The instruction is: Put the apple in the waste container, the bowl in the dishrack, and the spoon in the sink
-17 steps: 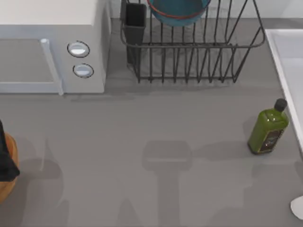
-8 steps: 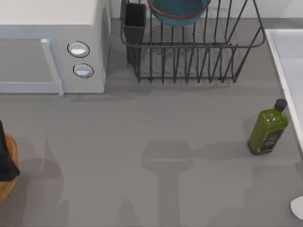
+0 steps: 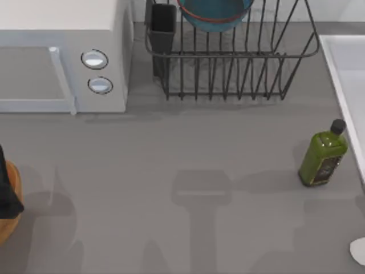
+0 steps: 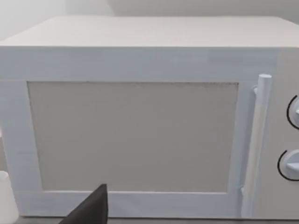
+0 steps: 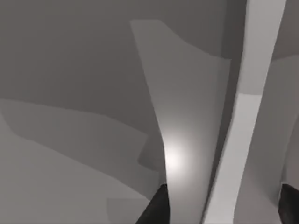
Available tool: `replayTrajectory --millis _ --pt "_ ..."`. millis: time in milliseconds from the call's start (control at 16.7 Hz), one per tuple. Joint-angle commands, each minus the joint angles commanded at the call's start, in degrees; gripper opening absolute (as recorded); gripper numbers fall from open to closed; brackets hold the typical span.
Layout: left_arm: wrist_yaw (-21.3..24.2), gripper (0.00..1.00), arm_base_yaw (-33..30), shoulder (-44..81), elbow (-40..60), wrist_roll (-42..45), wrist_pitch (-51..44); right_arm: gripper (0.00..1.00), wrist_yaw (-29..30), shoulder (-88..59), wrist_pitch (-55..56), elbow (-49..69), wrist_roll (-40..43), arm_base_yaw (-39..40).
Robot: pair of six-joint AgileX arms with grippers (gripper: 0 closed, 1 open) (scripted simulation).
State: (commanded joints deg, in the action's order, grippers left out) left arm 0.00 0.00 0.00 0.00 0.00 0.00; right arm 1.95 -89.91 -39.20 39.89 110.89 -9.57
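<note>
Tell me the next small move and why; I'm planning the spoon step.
Probably draw the open right claw back from the sink: its fingers stand apart over the rim with no spoon between them, and the spoon seems to be in the sink already.

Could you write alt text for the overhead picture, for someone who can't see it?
A grey table seen from above: a blue bowl sits in a black wire dishrack at the back, beside a white microwave. A green bottle stands near the white sink on the right; an orange-brown waste container peeks in at the left edge.
</note>
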Motion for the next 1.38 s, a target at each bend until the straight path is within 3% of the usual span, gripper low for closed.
replayTrajectory --millis 600,1080,1380 --pt "0.0 1.0 0.0 0.0 0.0 0.0 0.0 0.0 0.03 8.63 -24.01 14.46 0.69 -0.22" --pt "0.0 1.0 0.0 0.0 0.0 0.0 0.0 0.0 0.04 9.27 -25.69 16.2 0.21 -0.12" --pt "0.0 1.0 0.0 0.0 0.0 0.0 0.0 0.0 0.28 0.84 -29.47 27.43 0.79 0.03"
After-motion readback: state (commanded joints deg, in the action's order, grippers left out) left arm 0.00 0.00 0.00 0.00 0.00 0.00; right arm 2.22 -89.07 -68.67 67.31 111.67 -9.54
